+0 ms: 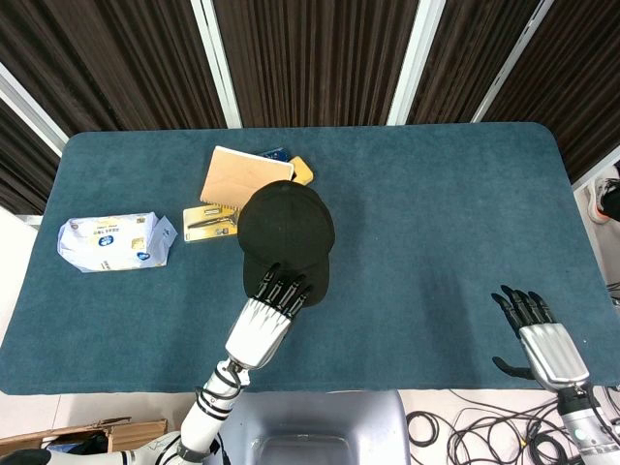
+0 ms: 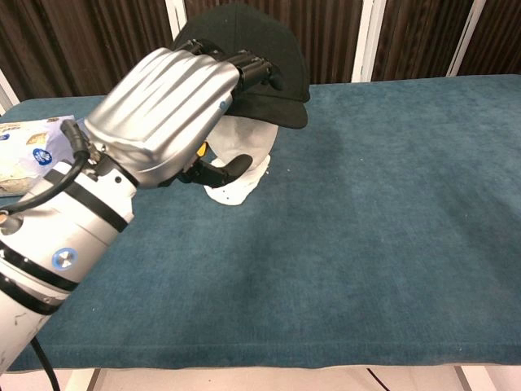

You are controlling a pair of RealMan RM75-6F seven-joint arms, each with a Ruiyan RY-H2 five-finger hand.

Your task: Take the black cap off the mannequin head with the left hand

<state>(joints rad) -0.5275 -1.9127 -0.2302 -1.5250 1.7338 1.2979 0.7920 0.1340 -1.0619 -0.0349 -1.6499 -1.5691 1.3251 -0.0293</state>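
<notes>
The black cap [image 1: 287, 232] sits on the white mannequin head [image 2: 241, 155], which stands just right of the tan notebook [image 1: 242, 175] on the blue worktop [image 1: 436, 223]. The left hand [image 1: 276, 295] grips the cap's brim, fingers over the top and thumb curled beneath it in the chest view. The right hand [image 1: 531, 325] hovers far right of the mannequin, released, fingers apart.

The cap's long axis runs crown to brim, brim pointing toward the robot. A risk, as a judgement: pulling forward rather than upward could tip the mannequin over, since the cap's band may catch on it; a grip on the brim edge alone could also slip.
</notes>
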